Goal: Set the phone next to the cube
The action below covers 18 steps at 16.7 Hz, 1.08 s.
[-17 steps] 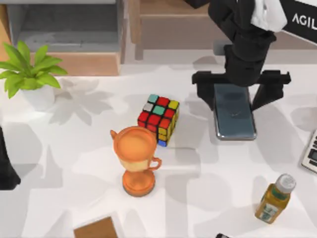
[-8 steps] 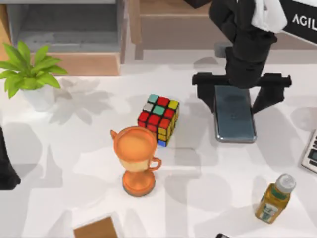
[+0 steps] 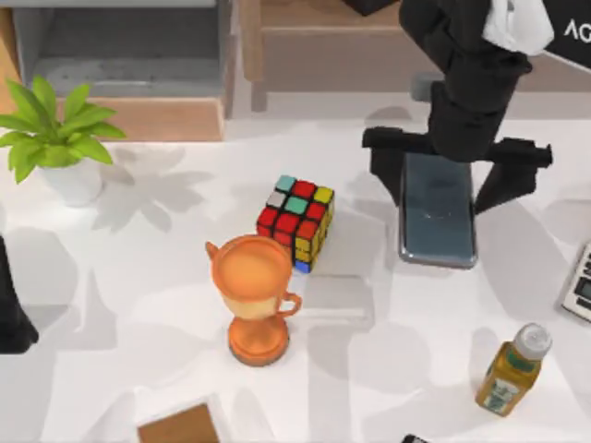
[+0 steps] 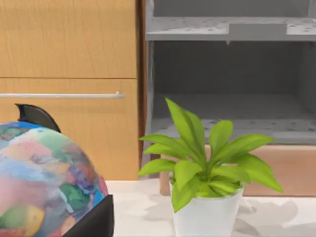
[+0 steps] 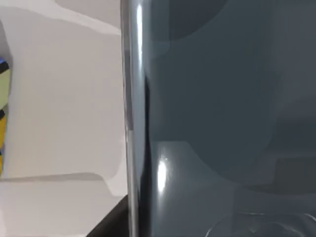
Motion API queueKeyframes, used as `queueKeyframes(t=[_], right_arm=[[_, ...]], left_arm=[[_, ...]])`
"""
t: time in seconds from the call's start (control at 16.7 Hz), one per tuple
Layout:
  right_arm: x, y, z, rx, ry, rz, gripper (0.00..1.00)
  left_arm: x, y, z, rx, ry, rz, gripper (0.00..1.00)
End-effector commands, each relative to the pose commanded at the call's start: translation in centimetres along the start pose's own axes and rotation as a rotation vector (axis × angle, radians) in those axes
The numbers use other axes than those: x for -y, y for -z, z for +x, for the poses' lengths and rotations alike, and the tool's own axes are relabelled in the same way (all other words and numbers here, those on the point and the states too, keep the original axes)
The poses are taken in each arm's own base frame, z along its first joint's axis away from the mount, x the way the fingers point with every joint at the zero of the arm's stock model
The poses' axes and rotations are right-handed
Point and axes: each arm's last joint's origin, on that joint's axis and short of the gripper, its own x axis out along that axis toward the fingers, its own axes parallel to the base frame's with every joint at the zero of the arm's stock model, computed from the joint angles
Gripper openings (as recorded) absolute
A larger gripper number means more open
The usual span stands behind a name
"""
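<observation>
The phone (image 3: pixel 438 221), dark and glossy with a silver rim, lies lengthwise at the table's right centre. My right gripper (image 3: pixel 443 180) is at the phone's far end, one black finger against each long side, shut on the phone. In the right wrist view the phone (image 5: pixel 222 98) is very close, its silver edge running past white table. The cube (image 3: pixel 297 220), mostly red with a black grid, stands left of the phone with a clear gap between them. My left arm (image 3: pixel 11 314) is parked at the table's left edge.
An orange trophy cup (image 3: pixel 254 295) stands just in front of the cube. A potted plant (image 3: pixel 51 129) is at the far left and a juice bottle (image 3: pixel 510 369) at the front right. A laptop keyboard edge (image 3: pixel 582 291) is at the right, and a wooden block (image 3: pixel 180 426) at the front.
The right arm and gripper have shifted slightly to the right. The phone looks a little larger and longer, as if raised off the table. The cube and trophy have stayed put.
</observation>
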Motion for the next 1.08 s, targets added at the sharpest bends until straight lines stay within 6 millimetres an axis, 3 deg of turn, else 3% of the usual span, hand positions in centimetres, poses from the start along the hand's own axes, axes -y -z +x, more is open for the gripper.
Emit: queueKeyframes(t=[0.72, 1.08], right_arm=[[-0.2, 1.1, -4.6, 0.108, -0.118, 0.013, 0.00], [-0.7, 0.9, -4.8, 0.165, -0.134, -0.032, 0.00]], left_arm=[[0.0, 0.0, 0.0, 0.000, 0.000, 0.000, 1.00], [0.0, 0.0, 0.0, 0.000, 0.000, 0.000, 1.00]])
